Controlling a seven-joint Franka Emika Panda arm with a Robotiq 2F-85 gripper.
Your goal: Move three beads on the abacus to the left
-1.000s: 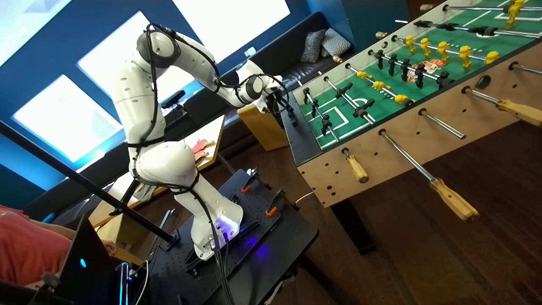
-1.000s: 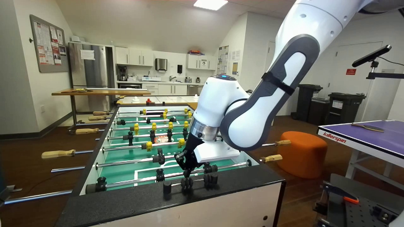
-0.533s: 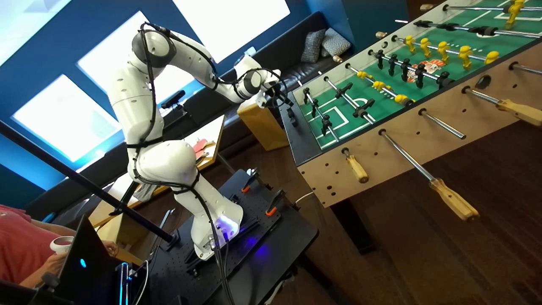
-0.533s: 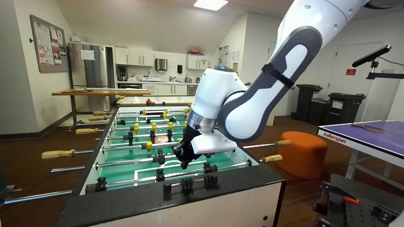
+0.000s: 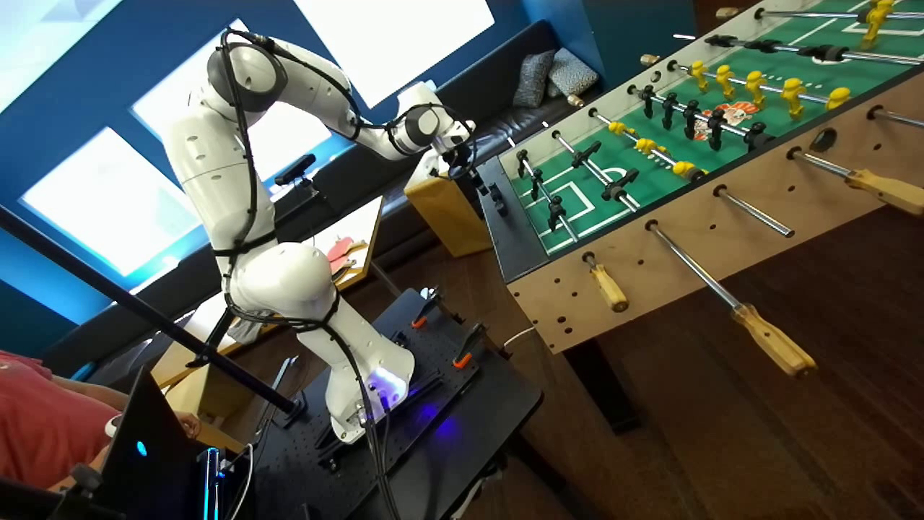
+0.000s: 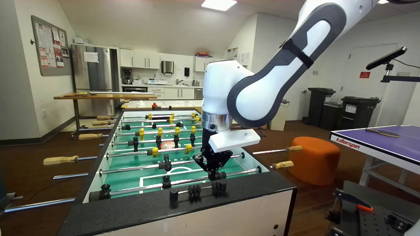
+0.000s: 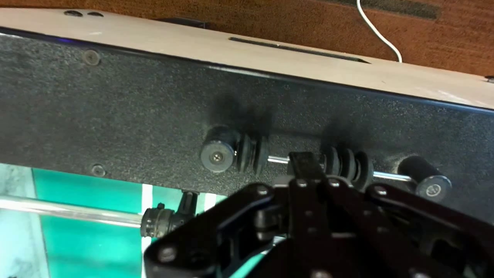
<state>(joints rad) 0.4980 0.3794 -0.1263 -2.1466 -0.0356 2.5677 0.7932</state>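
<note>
The abacus, a short rod [image 7: 278,159] between two dark end posts, sits on the black end wall; it shows in both exterior views [image 5: 498,200] [image 6: 183,191]. In the wrist view two dark beads [image 7: 252,154] rest against the left post. Three beads [image 7: 348,165] stand together right of the middle, with bare rod between them and the right post. My gripper [image 7: 307,162] is shut and empty. In the wrist view its fingertips cover the rod between the two bead groups. In an exterior view the gripper [image 6: 212,168] points down, above and behind the rod, apart from the beads.
The foosball table's green field [image 6: 131,186] lies behind the abacus, with steel rods [image 6: 137,189] and player figures close by. The black end wall [image 7: 135,104] runs along both sides of the abacus. Its outer edge drops to the floor.
My gripper has lifted off from beside the middle beads. In an exterior view it has swung right and become more upright. The beads look unmoved.
</note>
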